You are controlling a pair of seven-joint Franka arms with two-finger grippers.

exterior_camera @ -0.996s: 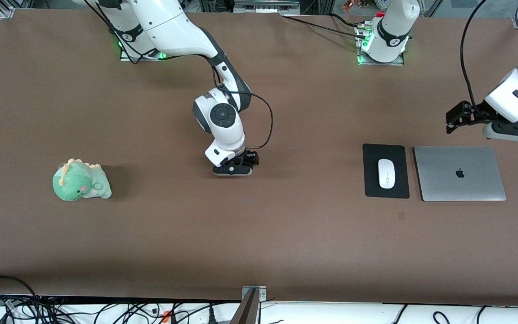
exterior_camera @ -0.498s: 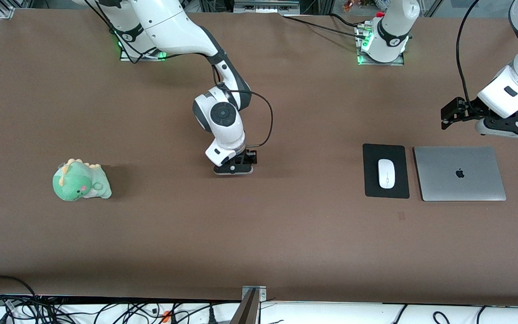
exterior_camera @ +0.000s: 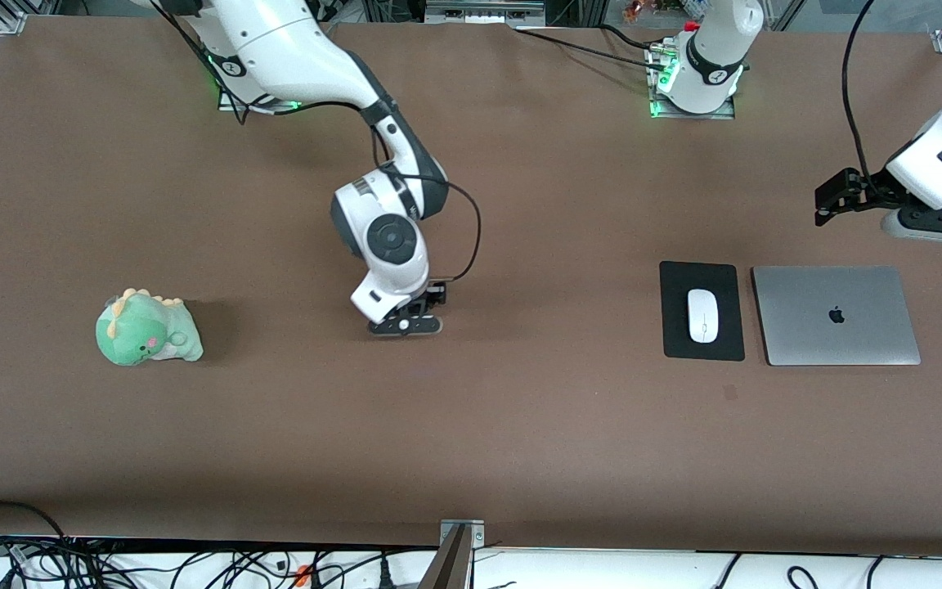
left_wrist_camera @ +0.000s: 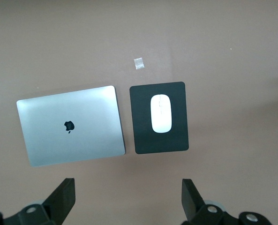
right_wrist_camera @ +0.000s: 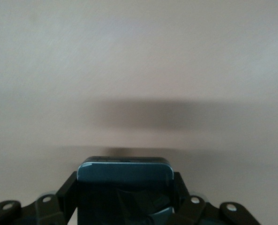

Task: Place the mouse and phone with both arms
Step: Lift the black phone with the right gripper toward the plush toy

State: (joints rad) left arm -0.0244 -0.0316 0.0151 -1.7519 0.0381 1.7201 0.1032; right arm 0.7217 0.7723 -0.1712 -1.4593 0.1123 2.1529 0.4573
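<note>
The table (exterior_camera: 520, 425) is big and brown; the right arm (exterior_camera: 307, 57) comes down from the upper left of the front view and bends toward the middle; its gripper (exterior_camera: 405, 325) hangs low over bare table, a bit left of the middle of the frame; in the right wrist view the gripper (right_wrist_camera: 124, 197) has its fingers (right_wrist_camera: 66, 194) pressed on both sides of the phone (right_wrist_camera: 124, 187), a dark slab with round corners at the bottom middle of that frame; the phone is pinched and its shadow lies on the table just above it in that picture; in the front view the phone is hidden under the gripper

The left arm (exterior_camera: 941, 155) shows at the right edge of the front view; its gripper (exterior_camera: 835, 196) hangs in the air over bare table, up and to the right of the laptop in that view; in the left wrist view the two fingers (left_wrist_camera: 63, 197) stand wide apart at the bottom of the frame with nothing between them

The mouse (exterior_camera: 702, 316) is white; it lies in the middle of a black pad (exterior_camera: 675, 335), right of the middle of the front view; the laptop (exterior_camera: 836, 315) is silver and shut; it lies just beside the pad, toward the left arm's end of the table; a small pale square (left_wrist_camera: 139, 63) sits on the table near the pad in the left wrist view

A green toy dinosaur (exterior_camera: 146, 329) sits at the left of the front view, well apart from the rest
</note>
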